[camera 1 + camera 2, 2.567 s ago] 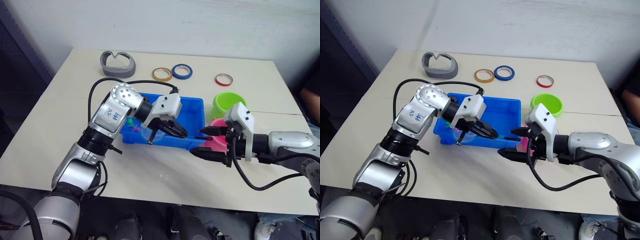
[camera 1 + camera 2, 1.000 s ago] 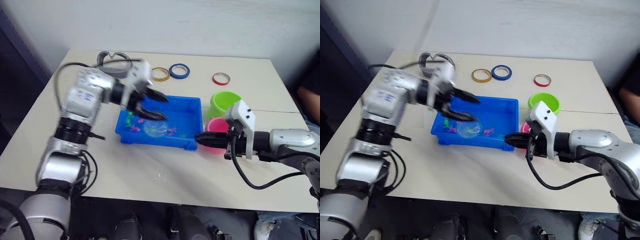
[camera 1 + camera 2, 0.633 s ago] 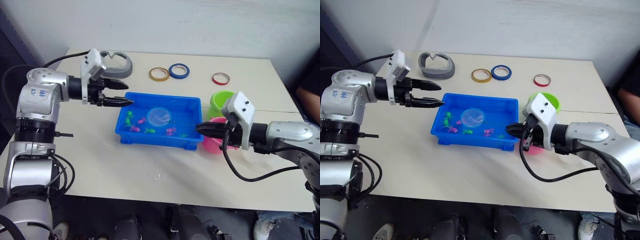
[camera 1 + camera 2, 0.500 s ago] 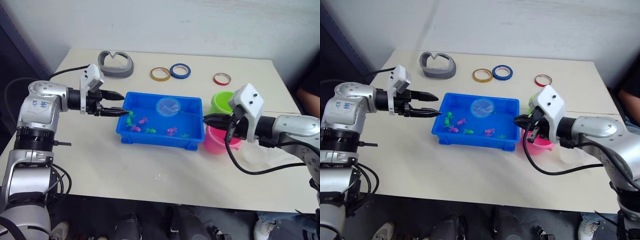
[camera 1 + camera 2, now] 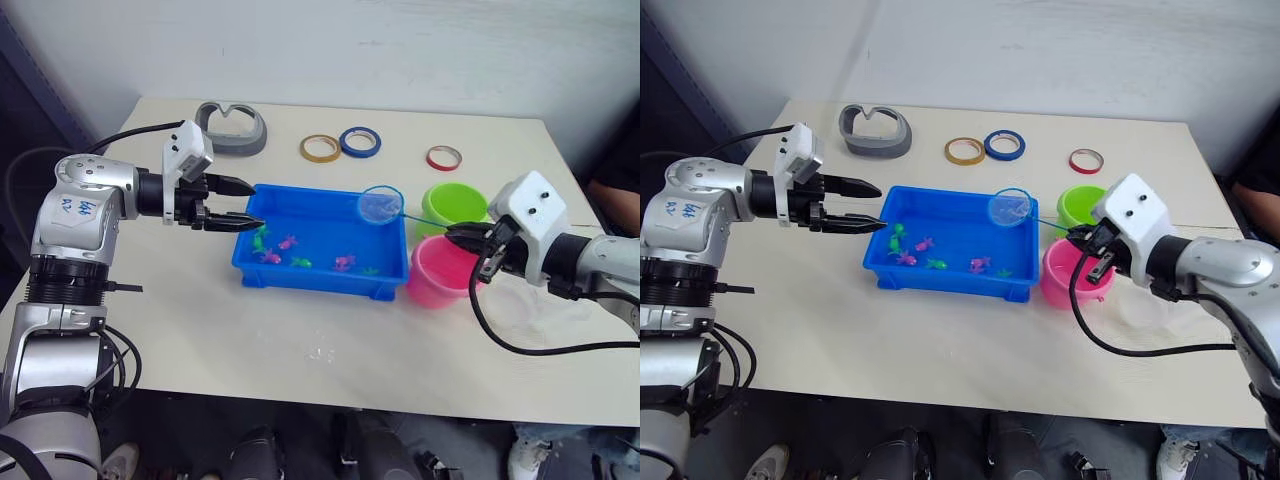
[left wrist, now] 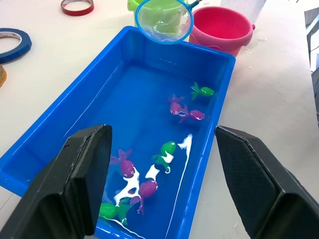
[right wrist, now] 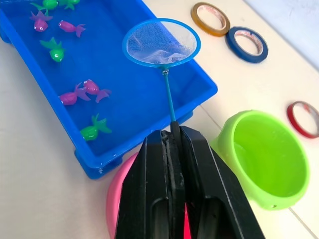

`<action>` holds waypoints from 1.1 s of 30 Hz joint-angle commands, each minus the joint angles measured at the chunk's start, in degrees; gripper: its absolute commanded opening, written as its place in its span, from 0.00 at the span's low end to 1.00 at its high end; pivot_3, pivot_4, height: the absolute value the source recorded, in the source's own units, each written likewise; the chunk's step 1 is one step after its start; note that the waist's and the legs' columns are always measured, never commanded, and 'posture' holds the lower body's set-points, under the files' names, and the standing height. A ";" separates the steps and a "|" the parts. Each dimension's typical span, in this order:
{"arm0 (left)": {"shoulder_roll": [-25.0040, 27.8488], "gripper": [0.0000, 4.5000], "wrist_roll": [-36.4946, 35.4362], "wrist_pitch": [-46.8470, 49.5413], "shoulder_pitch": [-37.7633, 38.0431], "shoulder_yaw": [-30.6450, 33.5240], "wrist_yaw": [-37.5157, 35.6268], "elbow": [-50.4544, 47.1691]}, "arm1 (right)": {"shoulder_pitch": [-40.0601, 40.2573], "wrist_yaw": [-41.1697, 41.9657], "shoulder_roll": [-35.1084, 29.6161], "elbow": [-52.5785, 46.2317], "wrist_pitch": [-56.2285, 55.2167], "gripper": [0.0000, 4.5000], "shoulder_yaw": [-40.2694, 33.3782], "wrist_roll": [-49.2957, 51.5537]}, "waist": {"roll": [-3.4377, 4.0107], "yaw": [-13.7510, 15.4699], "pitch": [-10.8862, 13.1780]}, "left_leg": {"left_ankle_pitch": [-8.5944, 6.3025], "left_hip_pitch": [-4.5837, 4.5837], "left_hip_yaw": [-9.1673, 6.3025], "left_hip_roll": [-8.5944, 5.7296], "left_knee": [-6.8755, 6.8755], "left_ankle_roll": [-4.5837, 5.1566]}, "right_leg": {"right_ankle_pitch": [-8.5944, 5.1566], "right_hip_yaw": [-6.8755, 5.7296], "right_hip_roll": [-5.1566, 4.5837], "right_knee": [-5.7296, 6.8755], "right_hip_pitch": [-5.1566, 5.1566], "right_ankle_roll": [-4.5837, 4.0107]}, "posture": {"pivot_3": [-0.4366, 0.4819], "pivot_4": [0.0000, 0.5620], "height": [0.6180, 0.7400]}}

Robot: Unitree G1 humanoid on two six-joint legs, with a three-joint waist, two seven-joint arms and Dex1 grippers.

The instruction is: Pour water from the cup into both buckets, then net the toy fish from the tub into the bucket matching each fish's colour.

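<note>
We see open tabletop [image 5: 300, 350] in front of the blue tub [image 5: 385, 282]. The net [image 5: 381, 204] hangs over its far right corner, the pink bucket [image 5: 432, 285] and green bucket [image 5: 450, 203] crowd its right end, and the left pincer [image 5: 243, 205] blocks its left end.

The net [image 5: 381, 205] is now lifted out of the tub [image 5: 322, 206], its hoop raised over the rim at the 2 o'clock corner. The right hand [image 5: 462, 234] has pulled back toward 3 o'clock over the pink bucket [image 5: 440, 283]. The left hand [image 5: 244, 205], withdrawn from the tub, hovers spread at its 9 o'clock end.
</note>
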 commanded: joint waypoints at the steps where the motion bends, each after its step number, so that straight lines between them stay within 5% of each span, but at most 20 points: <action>1: 0.32 0.80 -0.69 -0.81 -0.15 0.80 0.17 -1.87 | 0.20 1.05 -1.28 -0.85 -3.97 0.00 1.91 -4.32 | 0.00 -0.02 0.00 | 0.00 0.00 0.00 0.00 0.00 0.00 | 0.00 0.00 0.00 0.00 0.00 0.00 | 0.48 0.27 0.61; 13: 1.10 0.80 -0.69 -0.57 1.34 0.46 -0.38 -3.14 | -1.19 1.59 -0.65 3.09 -10.23 0.00 13.12 -19.08 | 0.01 -0.36 0.01 | 0.00 0.02 0.03 0.00 0.03 0.00 | 0.00 0.01 -0.01 0.03 -0.01 0.00 | 0.48 0.27 0.61; 33: 6.66 0.80 0.12 1.20 4.51 -2.27 -4.72 -7.76 | 0.70 6.37 1.93 4.92 -17.31 0.00 18.95 -30.30 | 0.06 -0.50 0.04 | 0.00 0.03 0.03 0.01 0.20 -0.01 | -0.03 0.01 0.00 0.18 -0.01 -0.06 | 0.48 0.27 0.61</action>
